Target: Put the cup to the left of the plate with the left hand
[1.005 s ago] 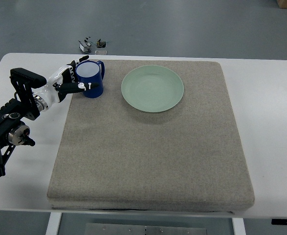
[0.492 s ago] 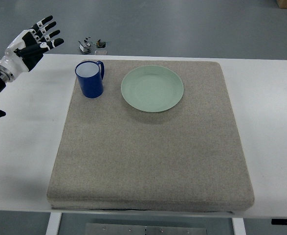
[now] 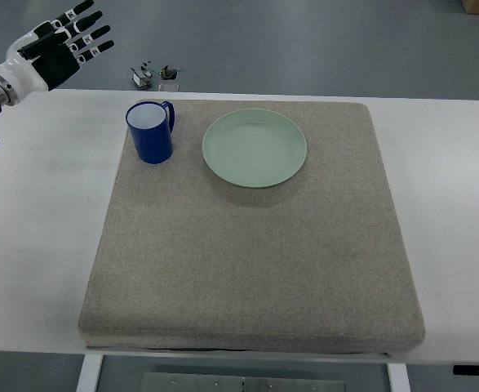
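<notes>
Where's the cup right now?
In the top view the blue cup stands upright at the mat's far-left corner, just left of the green plate, apart from it.

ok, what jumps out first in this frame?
A blue cup stands upright on the grey mat, just left of a pale green plate, not touching it. The left hand hangs at the top left corner, fingers spread, holding nothing.

Cup [image 3: 151, 132] & plate [image 3: 255, 148] block mat's [image 3: 247, 269] far edge; rest open.
</notes>
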Available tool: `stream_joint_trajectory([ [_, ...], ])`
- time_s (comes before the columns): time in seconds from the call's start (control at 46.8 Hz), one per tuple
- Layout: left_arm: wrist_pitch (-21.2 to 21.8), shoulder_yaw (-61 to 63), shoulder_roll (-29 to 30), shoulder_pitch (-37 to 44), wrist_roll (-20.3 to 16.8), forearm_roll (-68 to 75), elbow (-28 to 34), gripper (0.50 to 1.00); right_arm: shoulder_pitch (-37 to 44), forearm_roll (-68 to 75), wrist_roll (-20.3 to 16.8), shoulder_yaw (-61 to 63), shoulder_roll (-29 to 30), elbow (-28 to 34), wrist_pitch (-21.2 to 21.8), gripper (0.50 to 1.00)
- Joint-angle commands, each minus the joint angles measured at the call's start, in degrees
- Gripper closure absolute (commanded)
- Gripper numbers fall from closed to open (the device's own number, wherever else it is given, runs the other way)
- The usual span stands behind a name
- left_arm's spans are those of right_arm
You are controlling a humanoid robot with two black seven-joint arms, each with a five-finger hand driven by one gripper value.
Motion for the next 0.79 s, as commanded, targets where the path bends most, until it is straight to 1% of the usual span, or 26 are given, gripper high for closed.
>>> stream_joint_trajectory([
  [0.0,0.0,0.0,-0.1,-0.3,2.0,-3.1,0.0,0.501,0.0,0.0,0.0,0.0,0.0,0.0,0.0,0.566],
  [0.128,0.1,0.0,-2.6,-1.1,3.5,-4.0,1.6,0.501,0.0,0.0,0.0,0.0,0.0,0.0,0.0,0.566],
  [0.321,0.5,0.1,-5.5,-2.0,4.0,-3.9,5.0,0.501,0.0,0.0,0.0,0.0,0.0,0.0,0.0,0.566],
  [0.77,0.3,0.2,-5.1,-2.1,4.0,-3.5,5.1,0.501,0.1,0.3,0.0,0.1,0.0,0.6,0.4,0.566],
])
